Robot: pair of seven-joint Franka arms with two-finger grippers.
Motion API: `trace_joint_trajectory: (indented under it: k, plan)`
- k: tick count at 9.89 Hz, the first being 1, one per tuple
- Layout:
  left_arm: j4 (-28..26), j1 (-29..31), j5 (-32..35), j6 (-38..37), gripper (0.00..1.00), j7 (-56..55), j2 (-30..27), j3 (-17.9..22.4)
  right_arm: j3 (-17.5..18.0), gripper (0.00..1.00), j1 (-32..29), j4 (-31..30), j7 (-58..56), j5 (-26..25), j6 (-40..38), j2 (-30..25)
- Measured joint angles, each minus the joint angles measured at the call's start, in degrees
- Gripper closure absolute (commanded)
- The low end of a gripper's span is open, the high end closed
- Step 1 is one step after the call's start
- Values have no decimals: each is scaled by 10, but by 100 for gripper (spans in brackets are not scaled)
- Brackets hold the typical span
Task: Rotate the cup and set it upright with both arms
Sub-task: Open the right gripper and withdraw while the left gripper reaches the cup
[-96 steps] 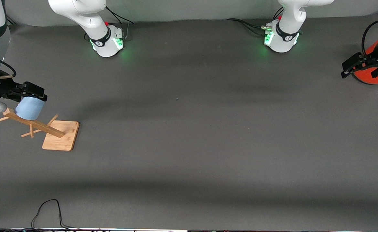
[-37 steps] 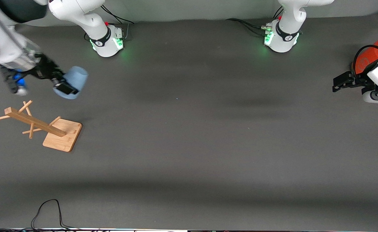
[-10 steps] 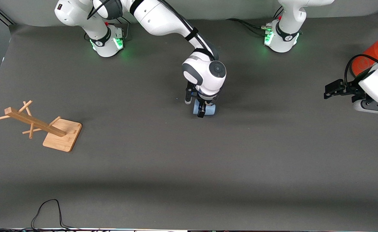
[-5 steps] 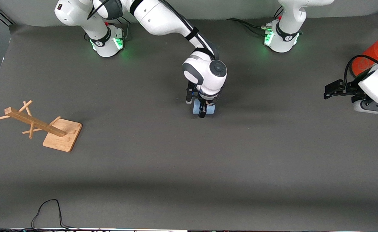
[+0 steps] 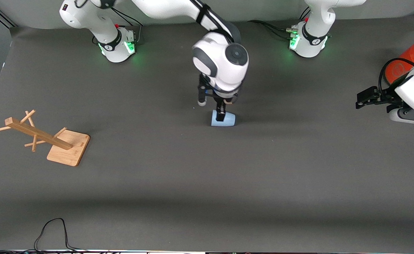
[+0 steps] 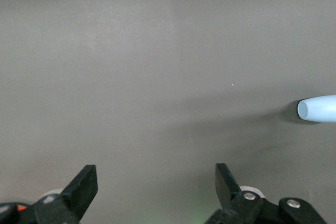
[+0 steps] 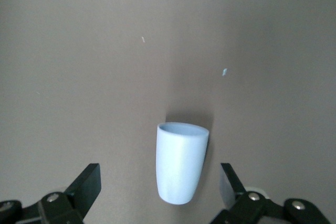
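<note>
— While the right gripper (image 5: 221, 113) hangs over the cup (image 5: 222, 119), how do its jaws stand?
— Spread wide, holding nothing. The cup lies on its side mid-table (image 5: 207, 169).
— And the left gripper (image 5: 364, 98)?
— Wide apart too, waiting at its end, near the orange cylinder (image 5: 406, 61).

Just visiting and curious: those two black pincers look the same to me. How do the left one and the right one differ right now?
The right pincer hangs over the pale-blue cup, which lies on its side mid-table; the left pincer waits at its own end, beside the orange cylinder. The right pincer points down at the table; the left one points down too. Both are black, two-fingered, open and hold nothing.
</note>
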Motion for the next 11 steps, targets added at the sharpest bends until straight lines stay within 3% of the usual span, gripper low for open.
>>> trace_joint_trajectory:
  k: [3,5,8,11]
  plan:
    - [0,-1,67,-21,0,-101,41,0,-4,0,-92,-1,-284,0,-170,-112]
    - [10,-4,75,-13,0,-110,71,-10,-10,0,-158,-2,-499,-2,-251,-168]
    - [34,-11,60,-52,0,-114,46,-24,-94,0,-185,-31,-782,-2,-274,-233]
    - [36,-37,58,-79,0,-247,33,-96,-167,0,-184,-80,-1022,-5,-264,-287]
